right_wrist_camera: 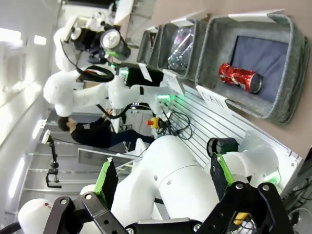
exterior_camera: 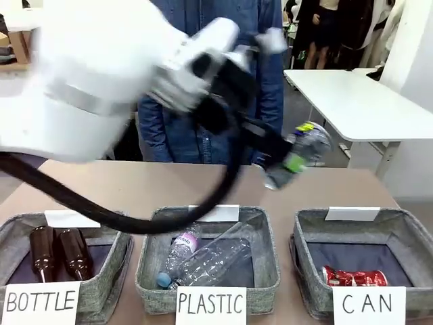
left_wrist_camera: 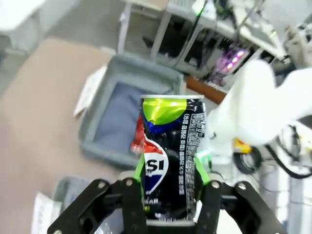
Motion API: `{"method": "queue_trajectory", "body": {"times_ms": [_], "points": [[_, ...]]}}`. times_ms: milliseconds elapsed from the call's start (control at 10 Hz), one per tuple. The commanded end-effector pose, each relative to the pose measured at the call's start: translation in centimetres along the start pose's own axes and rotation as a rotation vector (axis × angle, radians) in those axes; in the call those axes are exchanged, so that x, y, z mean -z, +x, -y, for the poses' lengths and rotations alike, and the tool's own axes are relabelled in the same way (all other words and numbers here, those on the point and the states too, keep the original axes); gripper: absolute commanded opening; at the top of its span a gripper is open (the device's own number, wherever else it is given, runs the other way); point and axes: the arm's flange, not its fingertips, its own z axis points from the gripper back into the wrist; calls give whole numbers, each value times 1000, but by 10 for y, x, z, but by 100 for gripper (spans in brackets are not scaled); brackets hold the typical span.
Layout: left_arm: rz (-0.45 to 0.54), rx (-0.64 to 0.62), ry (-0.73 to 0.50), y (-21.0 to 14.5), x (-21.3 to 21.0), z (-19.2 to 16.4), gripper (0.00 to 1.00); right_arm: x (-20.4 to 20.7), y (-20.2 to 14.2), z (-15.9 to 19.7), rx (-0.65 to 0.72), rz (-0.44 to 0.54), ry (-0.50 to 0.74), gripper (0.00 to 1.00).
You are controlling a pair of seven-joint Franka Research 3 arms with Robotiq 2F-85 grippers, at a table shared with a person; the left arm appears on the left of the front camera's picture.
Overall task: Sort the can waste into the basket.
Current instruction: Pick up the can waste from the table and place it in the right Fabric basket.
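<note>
Brown tabletop [exterior_camera: 135, 183] carries 3 grey baskets along its near edge, carded BOTTLE, PLASTIC and CAN. Step in hand, as judged: carry the dark blue and silver can [left_wrist_camera: 170, 156] over the CAN basket [exterior_camera: 406, 237] and release it low and centred between the walls, so it neither bounces out nor strikes the rim. The left claw [left_wrist_camera: 170, 207] is clamped on that can, green pads on both sides, can tilted and dented; in the front view it hangs above the tabletop behind the baskets. The red can [exterior_camera: 354, 277] already lies in the CAN basket. The right claw [right_wrist_camera: 163, 183] stands fully open, holding nothing.
</note>
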Motion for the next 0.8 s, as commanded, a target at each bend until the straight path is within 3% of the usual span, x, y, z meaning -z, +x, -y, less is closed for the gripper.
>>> {"method": "queue_trajectory", "body": {"times_ms": [0, 300, 700], "points": [[-9, 122, -2, 39, 48, -38, 39, 0, 1, -3, 2, 11, 5, 100], [-8, 95, -65, 35, 107, -45, 39, 0, 1, -3, 2, 11, 5, 100], [-26, 128, -45, 35, 127, -43, 39, 0, 1, -3, 2, 11, 5, 100]]}}
